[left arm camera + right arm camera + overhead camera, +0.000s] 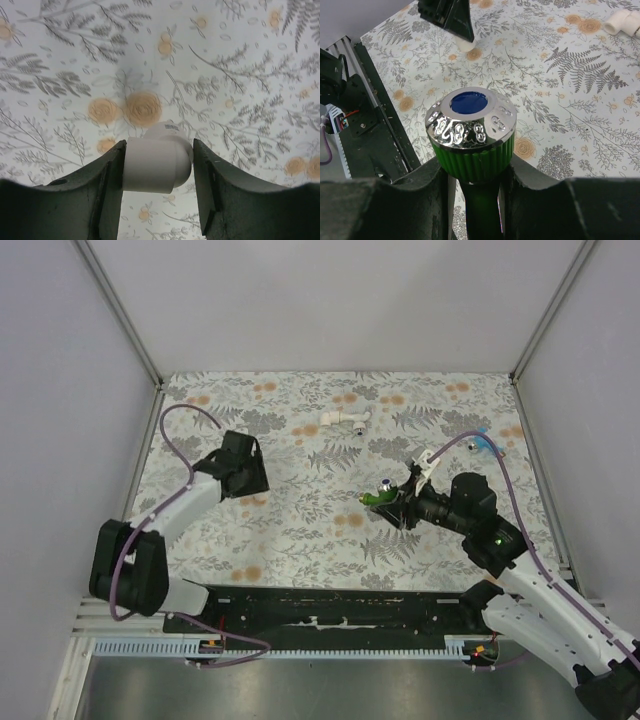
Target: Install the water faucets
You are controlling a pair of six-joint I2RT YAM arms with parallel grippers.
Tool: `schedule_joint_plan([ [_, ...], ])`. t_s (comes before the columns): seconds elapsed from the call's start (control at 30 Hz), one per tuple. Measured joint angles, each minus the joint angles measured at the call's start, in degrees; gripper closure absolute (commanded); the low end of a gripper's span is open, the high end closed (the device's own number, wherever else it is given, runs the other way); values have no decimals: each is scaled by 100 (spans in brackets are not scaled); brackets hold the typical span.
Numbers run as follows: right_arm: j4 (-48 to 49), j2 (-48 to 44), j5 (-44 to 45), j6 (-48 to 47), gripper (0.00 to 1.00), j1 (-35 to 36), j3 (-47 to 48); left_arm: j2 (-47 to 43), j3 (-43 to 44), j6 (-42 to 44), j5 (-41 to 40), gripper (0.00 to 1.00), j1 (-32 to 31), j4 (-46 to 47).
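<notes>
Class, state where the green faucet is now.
Top view: the green faucet sits right of centre, held in the right gripper, opposite the left gripper.

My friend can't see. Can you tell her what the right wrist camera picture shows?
The right gripper grips a green faucet with a shiny silver cap and blue centre. Beyond, over the flowery table cover, the left gripper holds a white fitting.

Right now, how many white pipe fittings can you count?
2. One fitting is clamped in the left gripper; the other fitting lies at the far side of the table. More may be hidden.
</notes>
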Motion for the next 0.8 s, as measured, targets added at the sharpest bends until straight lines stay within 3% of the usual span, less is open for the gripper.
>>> schedule_joint_plan([
  [0.17, 15, -212, -85, 120, 100, -4, -127, -1073, -896, -699, -520, 50, -1062, 55],
  [0.33, 20, -323, -131, 184, 100, -4, -225, -1309, -1370, -1370, -979, 49, -1749, 168],
  [0.63, 17, -400, -151, 293, 100, -4, -306, -874, -1631, -2122, -1346, 46, -2118, 599],
  [0.8, 20, -428, -151, 308, 100, -4, -313, -525, -1600, -2229, -1377, 32, -2170, 815],
])
